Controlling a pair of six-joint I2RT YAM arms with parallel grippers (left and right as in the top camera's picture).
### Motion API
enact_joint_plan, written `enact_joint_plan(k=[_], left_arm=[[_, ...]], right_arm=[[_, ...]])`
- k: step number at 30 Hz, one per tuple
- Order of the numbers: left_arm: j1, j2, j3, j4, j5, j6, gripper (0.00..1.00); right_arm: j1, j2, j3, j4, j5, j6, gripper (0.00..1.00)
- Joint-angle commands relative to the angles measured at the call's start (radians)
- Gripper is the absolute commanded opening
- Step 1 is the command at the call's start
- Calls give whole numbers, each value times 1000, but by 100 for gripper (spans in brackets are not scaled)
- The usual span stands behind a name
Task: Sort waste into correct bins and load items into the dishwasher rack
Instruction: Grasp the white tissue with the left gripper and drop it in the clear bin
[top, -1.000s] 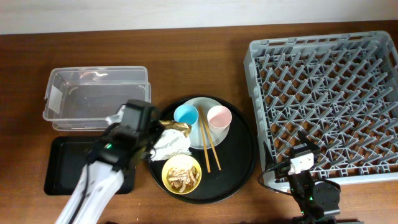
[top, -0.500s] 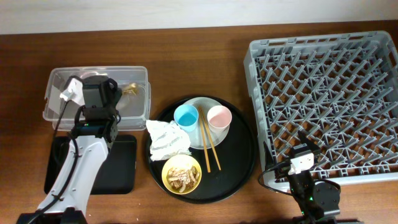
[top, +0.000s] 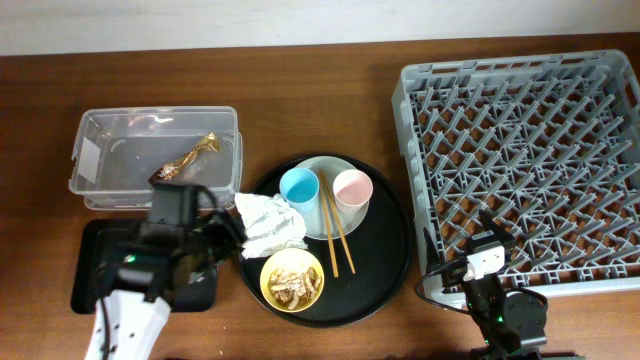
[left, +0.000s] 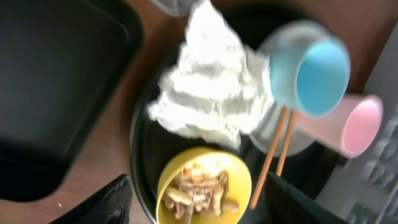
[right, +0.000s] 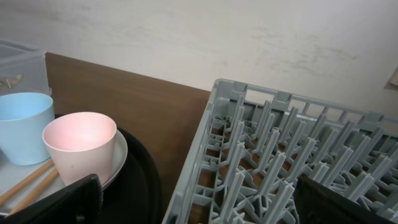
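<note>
White crumpled wrapper (left: 211, 99) lies just ahead of our left gripper (left: 199, 194) | jaws spread wide, holding nothing

The left arm (top: 135, 300) reaches in from the lower-left edge of the overhead view, its white link slanting up to a black wrist (top: 175, 210) that bends toward the right. The left gripper (left: 199, 183) points steeply downward, its two dark fingers (left: 109, 202) spread wide with nothing between them. The right arm (top: 497, 300) sits folded low at the bottom edge, and the right gripper (right: 199, 186) is held level, its jaws parted and empty.
</note>
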Motion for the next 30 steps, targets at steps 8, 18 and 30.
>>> enact_joint_plan(k=[8,18,30], left_arm=[[-248,413,-3,298,-199,-136,85],[-238,500,-3,330,-244,-547,95],[-238,600,-47,449,-278,-569,89]], right_arm=[[-7,-5,-5,-6,8,9,99],[-7,-5,-5,-6,8,9,99],[-7,-5,-5,-6,8,9,99]])
